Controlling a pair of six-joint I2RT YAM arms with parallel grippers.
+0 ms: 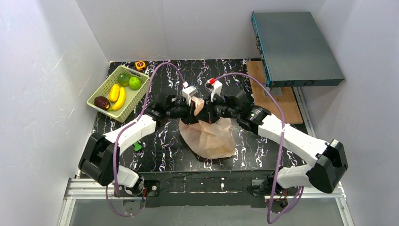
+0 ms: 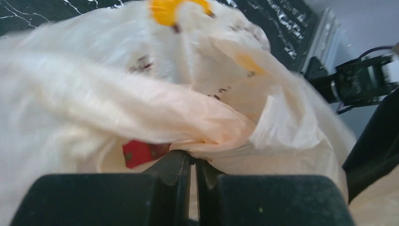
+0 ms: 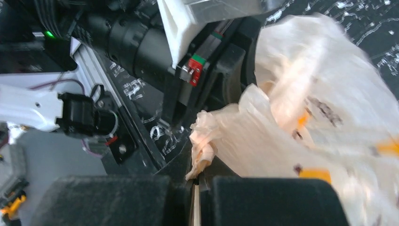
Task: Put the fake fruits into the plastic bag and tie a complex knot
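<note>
The peach plastic bag (image 1: 209, 136) stands at the table's middle, with its top pulled up between both grippers. My left gripper (image 1: 192, 109) is shut on a bunched peach fold of the bag (image 2: 207, 134); its jaws (image 2: 194, 157) pinch the film. My right gripper (image 1: 210, 113) is shut on a crumpled end of the bag (image 3: 204, 141), nipped at the jaw tips (image 3: 196, 175). A red fruit (image 2: 139, 153) shows through the film. Other fake fruits lie in the green basket (image 1: 101, 87): a lime (image 1: 135, 83), bananas (image 1: 118, 96), a dark plum (image 1: 102, 102). No knot shows.
A small green bone-shaped toy (image 1: 137, 146) lies on the marbled black table (image 1: 169, 141) by the left arm. A yellow tape measure (image 1: 140, 65) sits behind the basket. A grey box (image 1: 296, 47) rests on a wooden board (image 1: 282, 101) at the back right. White walls enclose the table.
</note>
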